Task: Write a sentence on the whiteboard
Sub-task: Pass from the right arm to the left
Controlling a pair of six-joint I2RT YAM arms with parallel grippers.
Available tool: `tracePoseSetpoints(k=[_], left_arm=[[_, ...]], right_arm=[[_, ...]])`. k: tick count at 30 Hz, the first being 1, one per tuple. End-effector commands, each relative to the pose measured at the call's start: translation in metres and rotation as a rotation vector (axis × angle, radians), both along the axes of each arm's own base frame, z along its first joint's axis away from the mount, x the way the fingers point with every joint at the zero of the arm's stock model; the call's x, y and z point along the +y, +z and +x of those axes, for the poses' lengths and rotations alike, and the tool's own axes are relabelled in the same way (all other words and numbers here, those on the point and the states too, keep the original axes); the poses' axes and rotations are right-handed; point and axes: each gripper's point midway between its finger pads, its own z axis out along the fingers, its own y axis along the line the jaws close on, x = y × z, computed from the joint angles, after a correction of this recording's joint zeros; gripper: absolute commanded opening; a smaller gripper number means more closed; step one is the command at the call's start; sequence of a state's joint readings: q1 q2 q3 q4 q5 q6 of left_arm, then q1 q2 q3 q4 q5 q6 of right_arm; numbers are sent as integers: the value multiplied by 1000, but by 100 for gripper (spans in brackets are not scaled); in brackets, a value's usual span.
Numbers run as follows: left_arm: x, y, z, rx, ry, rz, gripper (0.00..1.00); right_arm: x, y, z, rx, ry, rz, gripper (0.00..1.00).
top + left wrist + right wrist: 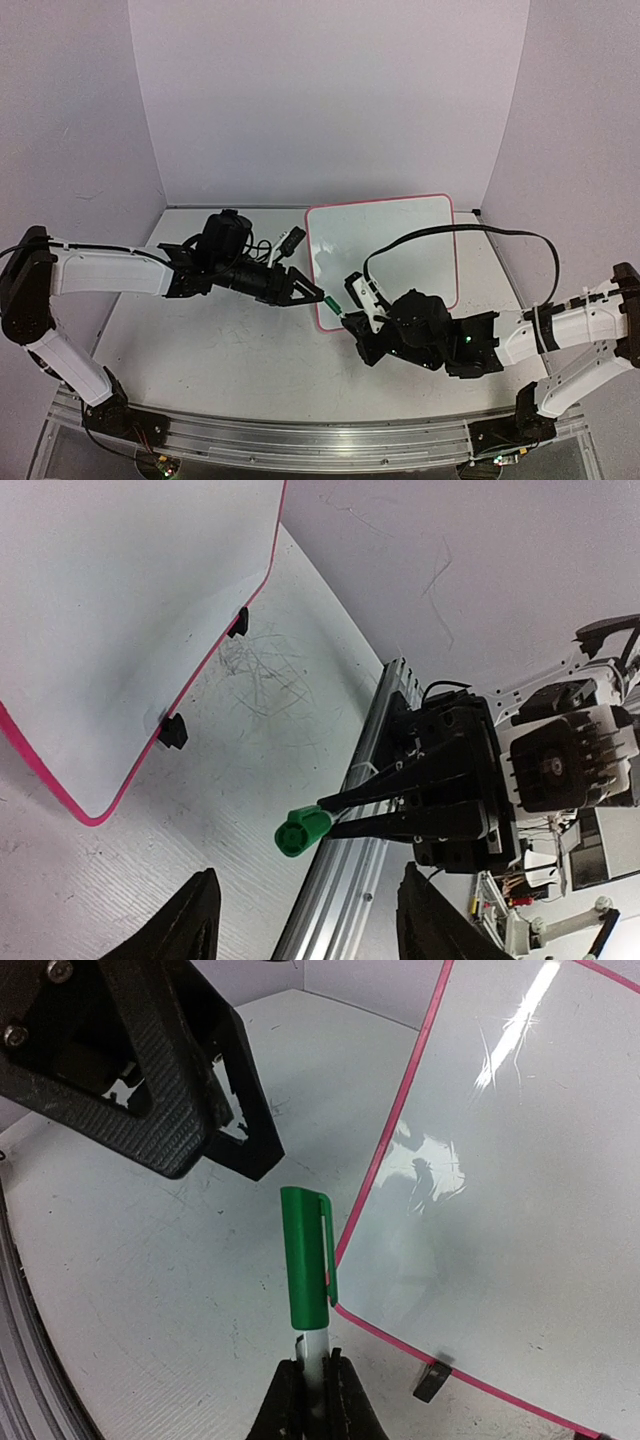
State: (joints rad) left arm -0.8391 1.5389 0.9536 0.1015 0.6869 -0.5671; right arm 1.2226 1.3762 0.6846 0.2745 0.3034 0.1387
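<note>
Our right gripper (315, 1370) clamped the marker (305, 1260) by its barrel, likely light and slick. The left gripper (306, 292), open, could grip the cap. The whiteboard (400, 250) lay blank alongside.

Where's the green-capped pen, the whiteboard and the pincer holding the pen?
Green-capped pen (307, 1255): right wrist view, on its cap.
Whiteboard (400, 240): top external view, bare white face.
Right pincer (313, 1372): right wrist view, between fingertips.
</note>
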Motion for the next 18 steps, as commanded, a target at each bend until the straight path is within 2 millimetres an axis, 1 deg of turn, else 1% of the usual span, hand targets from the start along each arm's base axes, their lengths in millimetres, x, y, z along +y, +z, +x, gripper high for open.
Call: tracePoseSetpoints(k=[1,4,11,15,18], left_arm=[[-16,35,0,-5,-48,-95,59],[-20,31,0,17,-60,-90,52],[-37,24,-13,53,-136,-88,38],[-40,20,-13,58,-143,-82,27],[-40,19,-13,57,-139,-79,23]], right_arm=[[10,24,2,-46,27,52,0],[12,25,1,-46,37,63,0],[13,27,1,-60,41,68,0],[12,25,2,-61,35,63,0],[12,22,2,-58,36,58,0]])
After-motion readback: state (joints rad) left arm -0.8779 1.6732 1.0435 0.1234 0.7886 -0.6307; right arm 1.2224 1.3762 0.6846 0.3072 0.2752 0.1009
